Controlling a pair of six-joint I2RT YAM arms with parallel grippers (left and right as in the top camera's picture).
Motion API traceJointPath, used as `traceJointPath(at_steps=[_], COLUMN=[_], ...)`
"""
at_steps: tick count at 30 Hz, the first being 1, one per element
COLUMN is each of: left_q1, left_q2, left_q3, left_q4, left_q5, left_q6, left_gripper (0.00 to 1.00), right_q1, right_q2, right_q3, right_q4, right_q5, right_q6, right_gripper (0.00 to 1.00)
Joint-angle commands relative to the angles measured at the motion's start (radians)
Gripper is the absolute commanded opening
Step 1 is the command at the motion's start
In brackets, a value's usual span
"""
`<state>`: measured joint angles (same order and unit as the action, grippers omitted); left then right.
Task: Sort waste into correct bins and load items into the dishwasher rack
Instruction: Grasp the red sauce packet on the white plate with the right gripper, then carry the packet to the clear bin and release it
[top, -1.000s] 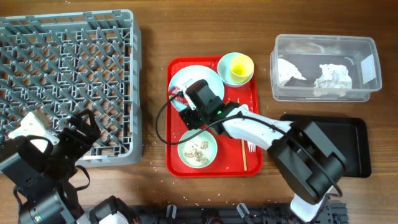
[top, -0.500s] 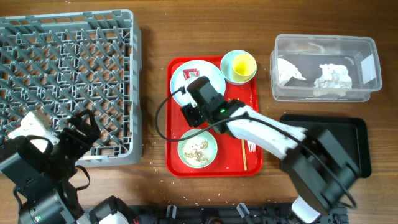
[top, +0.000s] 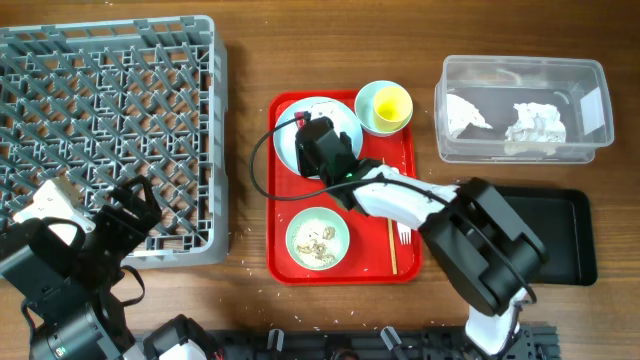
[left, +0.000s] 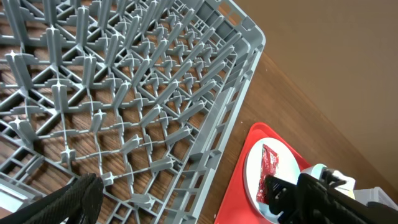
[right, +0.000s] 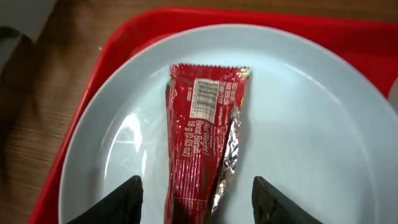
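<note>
A red snack wrapper (right: 205, 143) lies flat on the white plate (right: 311, 137) at the far end of the red serving tray (top: 340, 190). My right gripper (right: 196, 199) is open just above the plate, one finger on each side of the wrapper's near end. The wrapper also shows in the left wrist view (left: 270, 163). One blue-green bowl (top: 318, 238) holds rice scraps; the other (top: 366, 118) holds the yellow cup (top: 388, 104). A white fork (top: 403, 236) and a chopstick (top: 391, 250) lie on the serving tray. My left gripper (top: 135, 210) is open and empty over the grey rack's (top: 100, 110) near right corner.
The clear tub (top: 520, 150) at the far right holds white tissues (top: 535, 122). The black tray (top: 565, 235) lies in front of it, partly under my right arm. Small crumbs dot the wood near the table's front edge.
My right gripper has moved from the serving tray's middle towards the far side, over the plate, and now straddles the wrapper. The left arm has not moved.
</note>
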<state>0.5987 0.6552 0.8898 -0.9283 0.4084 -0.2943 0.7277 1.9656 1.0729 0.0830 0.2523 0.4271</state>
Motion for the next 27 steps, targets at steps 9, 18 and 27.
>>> traceJointPath(at_steps=[9, 18, 27], left_q1=[0.004, 0.004, 0.004], left_q2=[-0.005, -0.005, -0.005], left_q3=[0.012, 0.012, 0.012], left_q4=[0.002, 0.002, 0.002], left_q5=[-0.002, -0.002, -0.002], left_q6=[-0.005, -0.005, -0.005], left_gripper=[1.0, 1.0, 1.0], right_q1=[-0.005, -0.005, -0.34], right_q2=[0.04, 0.028, -0.572], right_q3=[0.007, 0.007, 0.007], right_q4=[-0.035, -0.087, -0.354], right_q5=[-0.065, -0.107, -0.032], right_q6=[-0.035, -0.03, 0.14], right_gripper=[0.5, 0.04, 0.04])
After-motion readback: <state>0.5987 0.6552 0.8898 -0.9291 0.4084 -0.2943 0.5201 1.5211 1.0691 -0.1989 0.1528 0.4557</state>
